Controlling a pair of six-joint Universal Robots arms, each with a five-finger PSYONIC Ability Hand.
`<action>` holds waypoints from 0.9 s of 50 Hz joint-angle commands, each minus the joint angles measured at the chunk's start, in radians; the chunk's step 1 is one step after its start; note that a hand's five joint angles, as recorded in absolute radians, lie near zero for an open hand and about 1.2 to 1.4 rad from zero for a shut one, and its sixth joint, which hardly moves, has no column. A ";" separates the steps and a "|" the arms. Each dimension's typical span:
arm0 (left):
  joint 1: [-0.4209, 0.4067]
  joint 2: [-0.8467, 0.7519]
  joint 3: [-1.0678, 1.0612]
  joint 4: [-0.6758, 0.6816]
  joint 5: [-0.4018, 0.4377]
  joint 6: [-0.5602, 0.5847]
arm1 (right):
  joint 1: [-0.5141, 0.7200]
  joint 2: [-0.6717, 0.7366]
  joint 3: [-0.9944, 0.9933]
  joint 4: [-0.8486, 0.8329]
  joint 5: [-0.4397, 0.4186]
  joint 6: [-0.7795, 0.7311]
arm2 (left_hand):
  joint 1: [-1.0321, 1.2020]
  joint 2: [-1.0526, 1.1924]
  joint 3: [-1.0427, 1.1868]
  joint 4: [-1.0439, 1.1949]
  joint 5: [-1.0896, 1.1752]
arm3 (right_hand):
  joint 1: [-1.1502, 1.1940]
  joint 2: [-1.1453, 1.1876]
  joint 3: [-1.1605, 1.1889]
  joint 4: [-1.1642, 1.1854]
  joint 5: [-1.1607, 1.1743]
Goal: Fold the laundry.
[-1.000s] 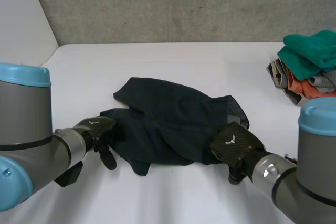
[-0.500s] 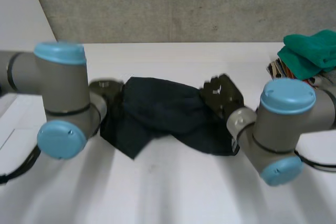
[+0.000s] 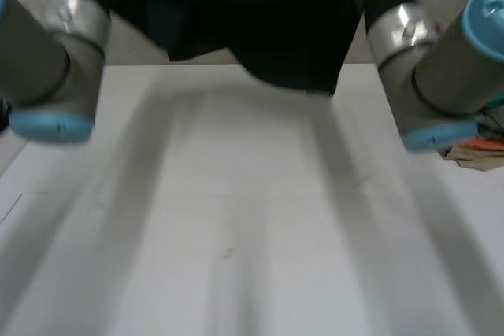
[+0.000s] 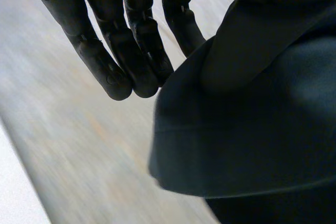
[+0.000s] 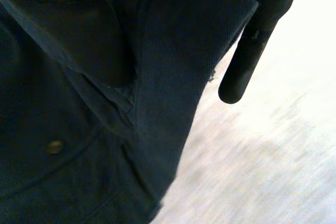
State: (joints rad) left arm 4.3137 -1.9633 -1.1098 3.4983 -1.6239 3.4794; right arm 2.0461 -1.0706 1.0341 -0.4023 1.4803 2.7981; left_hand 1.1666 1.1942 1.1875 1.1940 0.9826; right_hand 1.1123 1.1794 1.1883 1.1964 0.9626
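Dark garment [image 3: 260,29] up in the air above the white table [image 3: 236,226], strung between both raised arms.
Left hand [image 4: 115,30]: fingers bent and closed on the cloth, holding up its end. The garment spans the middle (a button [image 5: 55,146] shows on it). Right hand [image 5: 239,72]: mostly under cloth, so I cannot tell its grip. A clothes pile [image 3: 472,147] lies far right.

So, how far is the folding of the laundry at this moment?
Done: no fold shows in it yet. In hand: the dark garment hangs bunched in the air above the white table, between the left hand and the right hand; the right one's grip is not visible. Left: lay it flat, fold it, then probably the other clothes at the table's right edge.
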 commanded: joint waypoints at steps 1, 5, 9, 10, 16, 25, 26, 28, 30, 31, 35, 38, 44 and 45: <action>-0.009 -0.009 -0.326 -0.054 0.082 0.018 | -0.026 0.026 0.233 0.235 -0.109 -0.043 | 0.230 0.202 0.209 0.202 0.239 | 0.284 0.217 0.208 0.200 0.259; -0.018 -0.037 -0.435 -0.102 0.105 0.079 | -0.043 0.066 0.319 0.347 -0.123 -0.130 | 0.230 0.202 0.209 0.202 0.239 | 0.284 0.217 0.208 0.200 0.259; -0.048 -0.060 -0.467 -0.194 0.105 0.168 | -0.063 0.104 0.319 0.483 -0.092 -0.193 | 0.230 0.202 0.209 0.202 0.239 | 0.284 0.217 0.208 0.200 0.259; -0.052 -0.066 -0.463 -0.208 0.104 0.185 | -0.064 0.110 0.311 0.506 -0.084 -0.192 | 0.230 0.202 0.209 0.202 0.239 | 0.284 0.217 0.208 0.200 0.259; -0.069 -0.140 -0.340 -0.239 0.079 0.279 | -0.050 0.190 0.169 0.574 -0.019 -0.071 | 0.230 0.202 0.209 0.202 0.239 | 0.284 0.217 0.208 0.200 0.259; -0.075 -0.336 -0.056 -0.199 0.003 0.319 | -0.023 0.336 -0.026 0.505 0.161 0.044 | 0.230 0.202 0.209 0.202 0.239 | -0.100 -0.167 -0.176 -0.184 -0.125; -0.077 -0.353 -0.035 -0.196 -0.007 0.317 | -0.021 0.342 -0.034 0.490 0.184 0.043 | 0.198 0.170 0.177 0.171 0.208 | -0.217 -0.284 -0.293 -0.301 -0.242; -0.081 -0.382 0.016 -0.191 -0.030 0.317 | -0.014 0.342 -0.045 0.450 0.248 0.041 | -0.033 -0.061 -0.054 -0.060 -0.024 | -0.548 -0.615 -0.624 -0.632 -0.573; -0.084 -0.393 0.037 -0.196 -0.043 0.317 | -0.009 0.327 -0.042 0.432 0.282 0.040 | -0.423 -0.450 -0.443 -0.450 -0.413 | -0.679 -0.746 -0.755 -0.763 -0.704; -0.089 -0.390 0.047 -0.200 -0.056 0.319 | -0.007 0.302 -0.029 0.424 0.308 0.040 | -0.771 -0.798 -0.791 -0.798 -0.761 | -0.726 -0.793 -0.802 -0.810 -0.751; -0.094 -0.346 0.019 -0.217 -0.080 0.310 | -0.006 0.200 0.042 0.435 0.305 0.026 | -0.827 -0.855 -0.848 -0.854 -0.817 | -0.759 -0.826 -0.835 -0.843 -0.784; -0.088 -0.292 -0.027 -0.220 -0.082 0.299 | -0.009 0.117 0.099 0.442 0.275 -0.003 | -0.844 -0.872 -0.865 -0.872 -0.835 | -0.762 -0.829 -0.838 -0.846 -0.786; -0.060 -0.096 -0.212 -0.237 -0.050 0.262 | -0.020 -0.083 0.268 0.568 0.128 -0.166 | -0.856 -0.884 -0.877 -0.884 -0.847 | -0.650 -0.717 -0.726 -0.734 -0.675; -0.055 -0.071 -0.238 -0.240 -0.042 0.257 | -0.023 -0.103 0.290 0.585 0.111 -0.186 | -0.845 -0.872 -0.866 -0.872 -0.835 | -0.612 -0.679 -0.688 -0.696 -0.637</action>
State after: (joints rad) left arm 4.2336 -2.1932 -1.1904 3.2740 -1.6988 3.7660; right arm 2.0356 -1.0190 1.1833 0.0726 1.7142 2.7413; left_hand 0.3249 0.3094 0.3137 0.3096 0.1250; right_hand 0.3769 0.3837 0.3732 0.3655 0.1898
